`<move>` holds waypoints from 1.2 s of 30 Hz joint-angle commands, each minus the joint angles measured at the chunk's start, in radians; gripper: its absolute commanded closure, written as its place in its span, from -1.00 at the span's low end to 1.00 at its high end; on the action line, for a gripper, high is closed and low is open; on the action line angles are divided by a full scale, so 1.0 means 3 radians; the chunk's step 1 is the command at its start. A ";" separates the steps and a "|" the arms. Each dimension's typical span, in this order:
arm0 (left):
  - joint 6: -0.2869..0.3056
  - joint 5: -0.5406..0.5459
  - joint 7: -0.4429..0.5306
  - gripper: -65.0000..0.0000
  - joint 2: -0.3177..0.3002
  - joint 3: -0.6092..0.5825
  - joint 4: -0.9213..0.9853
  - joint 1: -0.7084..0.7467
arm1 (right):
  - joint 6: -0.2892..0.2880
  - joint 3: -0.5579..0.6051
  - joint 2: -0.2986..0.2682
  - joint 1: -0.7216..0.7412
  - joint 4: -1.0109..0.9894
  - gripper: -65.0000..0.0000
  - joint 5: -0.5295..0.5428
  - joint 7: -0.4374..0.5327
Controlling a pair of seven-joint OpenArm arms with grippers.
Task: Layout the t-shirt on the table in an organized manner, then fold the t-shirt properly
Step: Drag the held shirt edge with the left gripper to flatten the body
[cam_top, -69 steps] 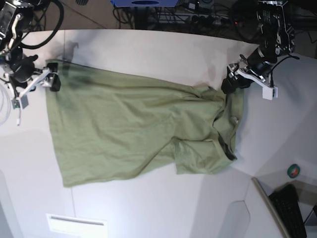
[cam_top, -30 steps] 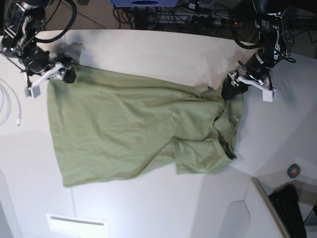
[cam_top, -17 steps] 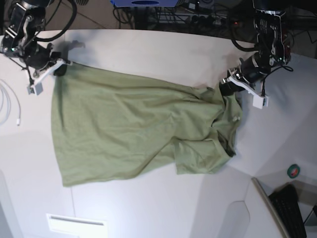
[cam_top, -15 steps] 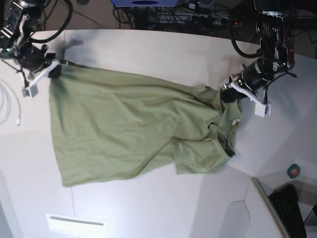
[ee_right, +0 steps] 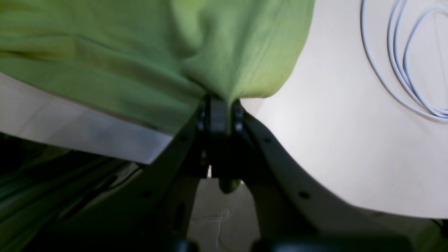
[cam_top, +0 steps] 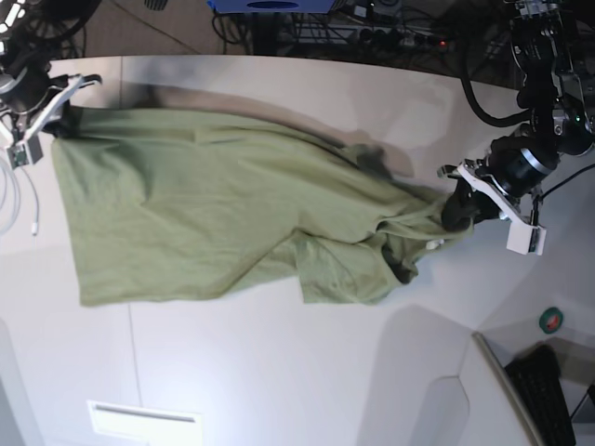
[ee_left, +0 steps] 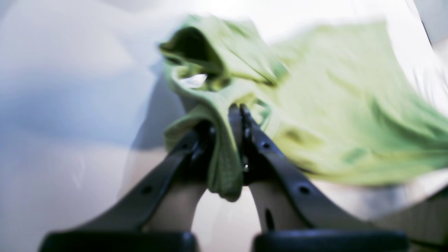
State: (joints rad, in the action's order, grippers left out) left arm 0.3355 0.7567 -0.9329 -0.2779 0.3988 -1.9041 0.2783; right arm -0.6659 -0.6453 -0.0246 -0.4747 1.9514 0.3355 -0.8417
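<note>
Both arms have swung outward since the earlier frame, dragging the t-shirt (cam_top: 232, 218) wider across the table (cam_top: 279, 372). Left gripper (ee_left: 236, 113) is clamped on cloth beside the collar; right gripper (ee_right: 220, 105) is clamped on a hem corner near the table's edge. Between them the shirt lies stretched and wrinkled, 1 sleeve bunched. White cable (ee_right: 402, 63) coils just beside the right gripper.
</note>
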 commanded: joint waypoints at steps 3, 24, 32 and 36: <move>-0.0016 0.0053 0.0059 1.00 -0.0033 0.0039 0.0013 -0.0153 | 0.0018 -0.0102 -0.0069 0.0219 -0.0165 1.00 -0.0011 0.0052; -0.0026 0.0058 0.0509 1.00 0.0039 -0.0703 0.2258 -0.1365 | 0.0033 -0.0046 -0.0227 0.1074 -0.1306 1.00 -0.0042 0.0036; -0.0026 0.0053 0.0775 1.00 0.0213 -0.0815 0.2923 -0.1841 | 0.0033 0.0138 -0.0284 0.1549 -0.1608 1.00 -0.0497 -0.0061; -0.0026 0.0053 0.0893 1.00 0.0213 -0.1015 0.3138 -0.1933 | 0.0033 0.0154 -0.0279 0.1606 -0.1669 1.00 -0.0594 -0.0051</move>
State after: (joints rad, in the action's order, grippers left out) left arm 0.3176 0.7593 -0.6773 -0.2047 0.0906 -0.9493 -0.2813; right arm -0.6529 -0.5999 -0.0959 -0.0116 1.4338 0.1444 -0.8776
